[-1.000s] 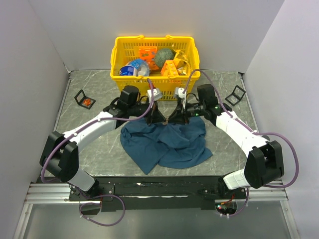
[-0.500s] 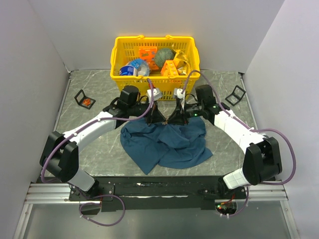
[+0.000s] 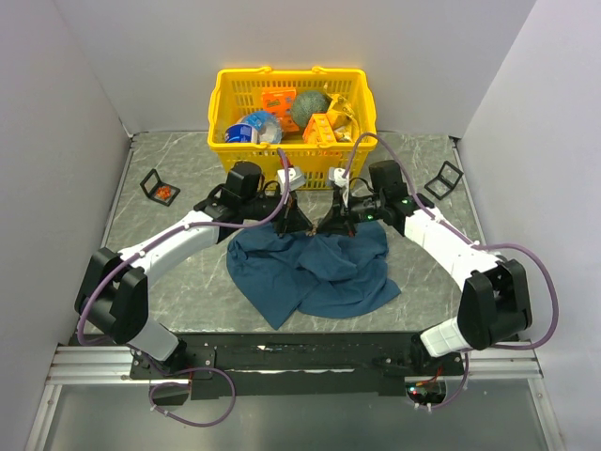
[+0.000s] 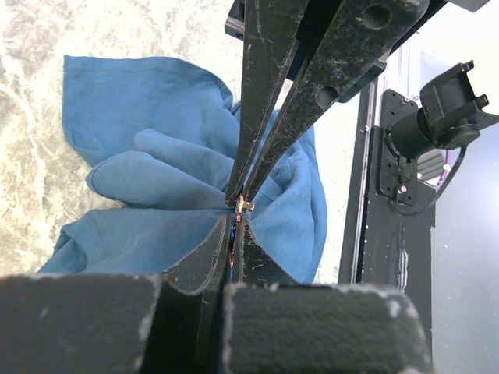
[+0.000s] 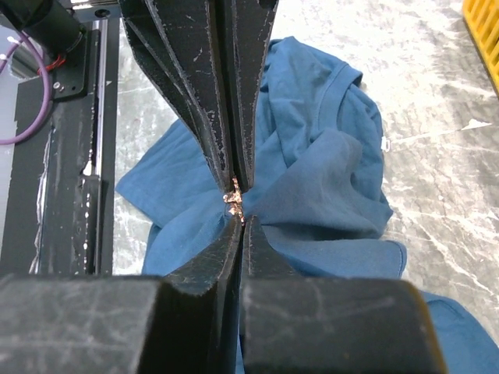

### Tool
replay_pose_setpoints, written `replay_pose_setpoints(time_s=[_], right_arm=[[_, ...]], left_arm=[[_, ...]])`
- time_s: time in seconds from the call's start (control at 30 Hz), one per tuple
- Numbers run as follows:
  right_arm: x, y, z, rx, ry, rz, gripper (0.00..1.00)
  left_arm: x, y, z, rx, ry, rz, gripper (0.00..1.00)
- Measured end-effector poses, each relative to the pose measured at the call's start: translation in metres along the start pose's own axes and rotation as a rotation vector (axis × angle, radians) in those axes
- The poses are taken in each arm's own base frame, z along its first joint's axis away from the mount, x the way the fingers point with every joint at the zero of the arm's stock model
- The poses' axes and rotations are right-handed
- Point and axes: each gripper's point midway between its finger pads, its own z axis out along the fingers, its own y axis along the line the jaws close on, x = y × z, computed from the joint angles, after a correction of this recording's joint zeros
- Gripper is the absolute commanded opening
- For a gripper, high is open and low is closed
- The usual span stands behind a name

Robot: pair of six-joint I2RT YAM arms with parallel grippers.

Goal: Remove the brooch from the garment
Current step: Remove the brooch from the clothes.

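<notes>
Two arms meet over the middle of the bench [image 3: 202, 282] in the top view, left from 8 o'clock, right from 4 o'clock. The left claw [image 3: 300, 225] and right claw [image 3: 330, 224] stand tip to tip at the 12 o'clock edge of the blue garment [image 3: 310, 274], which lies crumpled and spreads toward 6 o'clock. A yellow basket [image 3: 222, 105] of mixed goods sits at 12 o'clock. Small black stands sit at 10 o'clock [image 3: 159, 187] and 2 o'clock [image 3: 443, 178]. The brooch is too small to make out from this height. Left wrist view: own claw enters from 6 o'clock with its fingers together, and the right claw [image 4: 239, 195] comes down from 12 o'clock, also pinched. The brooch [image 4: 244, 205] shows as a tiny coppery glint between the two sets of tips, in the air above the cloth. Right wrist view: own claw [image 5: 239, 226] rises from 6 o'clock, closed, and the left claw [image 5: 234, 181] hangs from 12 o'clock, closed. The glint [image 5: 233, 195] sits between them above the garment. Both claws meet at that spot. I cannot tell whether both grip the trinket itself. The brooch has already left the garment.
</notes>
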Motion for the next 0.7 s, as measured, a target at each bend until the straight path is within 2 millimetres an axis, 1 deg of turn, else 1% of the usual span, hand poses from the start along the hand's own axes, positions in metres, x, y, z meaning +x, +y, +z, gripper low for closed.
replay_pose_setpoints(time_s=[0.1,0.13,0.2,0.27,0.3,0.33,0.4,0.43,0.47,0.53,0.7], right_arm=[[0.000,0.002,-0.002,0.002,0.005,-0.002,0.00],[0.000,0.003,-0.003,0.008,0.008,-0.002,0.00],[-0.001,0.003,-0.005,0.016,0.012,-0.008,0.00],[-0.002,0.003,-0.008,0.035,0.022,-0.018,0.00],[-0.002,0.002,-0.010,0.049,0.028,-0.026,0.00],[-0.002,0.000,-0.012,0.065,0.036,-0.031,0.00],[-0.002,-0.004,-0.015,0.097,0.052,-0.040,0.00],[-0.001,-0.006,-0.016,0.113,0.060,-0.047,0.00],[0.000,-0.008,-0.016,0.130,0.075,-0.051,0.00],[0.003,-0.012,-0.017,0.166,0.102,-0.057,0.00],[0.013,-0.018,-0.015,0.254,0.191,-0.071,0.00]], left_arm=[[0.000,-0.001,0.000,0.006,-0.001,0.002,0.09],[0.000,-0.001,0.000,0.008,-0.003,0.004,0.15],[-0.002,-0.001,0.001,0.010,-0.010,0.011,0.16],[-0.002,-0.001,0.001,0.010,-0.012,0.014,0.23],[-0.002,-0.001,0.001,0.010,-0.011,0.012,0.28],[-0.002,-0.001,0.002,0.010,-0.011,0.013,0.40],[-0.002,-0.001,0.002,0.009,-0.010,0.010,0.49],[-0.001,-0.001,0.002,0.009,-0.009,0.009,0.59],[-0.001,-0.001,0.002,0.010,-0.008,0.007,0.63],[0.001,0.000,0.003,0.010,-0.005,0.005,0.67],[0.008,0.005,0.006,0.002,0.015,-0.011,0.72]])
